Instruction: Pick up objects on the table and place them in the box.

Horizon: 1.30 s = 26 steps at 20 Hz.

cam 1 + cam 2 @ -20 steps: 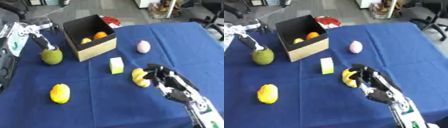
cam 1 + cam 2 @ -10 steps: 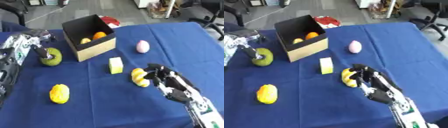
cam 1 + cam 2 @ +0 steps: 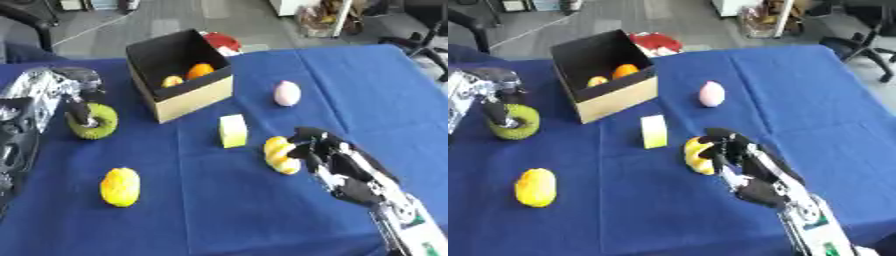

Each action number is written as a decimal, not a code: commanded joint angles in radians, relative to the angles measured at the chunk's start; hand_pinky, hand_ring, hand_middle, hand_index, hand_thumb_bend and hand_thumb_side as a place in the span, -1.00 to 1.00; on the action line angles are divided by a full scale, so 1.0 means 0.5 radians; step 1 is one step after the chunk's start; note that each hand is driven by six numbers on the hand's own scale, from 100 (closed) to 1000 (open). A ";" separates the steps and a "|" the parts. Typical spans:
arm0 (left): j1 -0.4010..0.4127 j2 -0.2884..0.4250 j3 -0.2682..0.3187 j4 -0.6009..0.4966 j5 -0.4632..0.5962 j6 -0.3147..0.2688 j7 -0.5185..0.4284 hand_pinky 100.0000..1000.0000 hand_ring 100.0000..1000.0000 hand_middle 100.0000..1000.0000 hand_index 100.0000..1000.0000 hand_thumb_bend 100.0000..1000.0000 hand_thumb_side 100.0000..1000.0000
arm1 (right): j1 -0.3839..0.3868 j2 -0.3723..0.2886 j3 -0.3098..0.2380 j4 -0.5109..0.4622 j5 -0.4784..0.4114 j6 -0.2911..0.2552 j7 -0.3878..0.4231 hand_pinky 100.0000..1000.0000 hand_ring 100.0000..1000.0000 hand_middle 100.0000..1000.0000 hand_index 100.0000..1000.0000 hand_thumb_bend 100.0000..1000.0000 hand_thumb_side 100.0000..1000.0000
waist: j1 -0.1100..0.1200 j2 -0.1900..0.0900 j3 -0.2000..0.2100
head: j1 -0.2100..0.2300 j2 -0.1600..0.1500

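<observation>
In the left eye view we see more of the black arm casing at the left edge, which the right eye view mostly crops. At lower centre the yellow bunch (image 3: 280,154) touches the fingertips of the right hand (image 3: 343,167), whose fingers curl toward it without clearly enclosing it. At middle left the left hand (image 3: 77,95) has fingers down on the green fruit (image 3: 93,121); we count one box (image 3: 179,75) holding two orange-yellow fruits, plus one pink egg shape (image 3: 286,93), one pale block (image 3: 232,131) and one yellow fruit (image 3: 120,186).

Blue tablecloth (image 3: 219,210), black box (image 3: 175,65), green fruit (image 3: 98,125), pink egg (image 3: 287,93)

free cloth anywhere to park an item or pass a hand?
Bare cloth right of the pink egg-shaped object to the table's far right corner, and between the yellow lemon-like fruit and right hand. Crowded: box, pale yellow block, banana.
</observation>
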 commanded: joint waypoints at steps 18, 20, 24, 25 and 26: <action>-0.141 -0.276 -0.130 -0.110 0.067 0.295 1.037 0.52 0.38 0.35 0.70 -0.02 -0.89 | -0.029 -0.010 0.002 -0.007 -0.005 0.000 0.017 0.56 0.42 0.53 0.82 -1.00 -0.48 | -0.022 -0.012 -0.057 | 0.038 0.008; -0.134 -0.267 -0.115 -0.122 0.058 0.302 1.060 0.53 0.41 0.40 0.71 0.02 -0.72 | -0.027 -0.010 0.000 -0.007 -0.004 0.001 0.016 0.56 0.42 0.53 0.82 -1.00 -0.48 | -0.023 -0.013 -0.051 | 0.032 0.008; -0.121 -0.180 -0.119 -0.307 0.289 0.239 1.051 0.46 0.26 0.18 0.54 -0.15 -0.80 | -0.023 -0.011 -0.008 -0.005 0.001 0.000 0.012 0.56 0.42 0.53 0.82 -1.00 -0.48 | -0.020 -0.016 -0.029 | 0.010 0.008; -0.110 -0.130 -0.147 -0.397 0.408 0.176 1.002 0.46 0.25 0.17 0.53 -0.18 -0.78 | -0.020 -0.014 -0.012 -0.003 0.004 0.000 0.008 0.56 0.42 0.53 0.82 -1.00 -0.48 | -0.016 -0.017 -0.021 | 0.003 0.008; -0.094 -0.072 -0.176 -0.492 0.542 0.107 0.928 0.46 0.22 0.14 0.51 -0.21 -0.79 | -0.017 -0.018 -0.016 -0.002 0.006 -0.001 0.004 0.56 0.41 0.53 0.82 -1.00 -0.48 | -0.012 -0.019 -0.013 | -0.003 0.008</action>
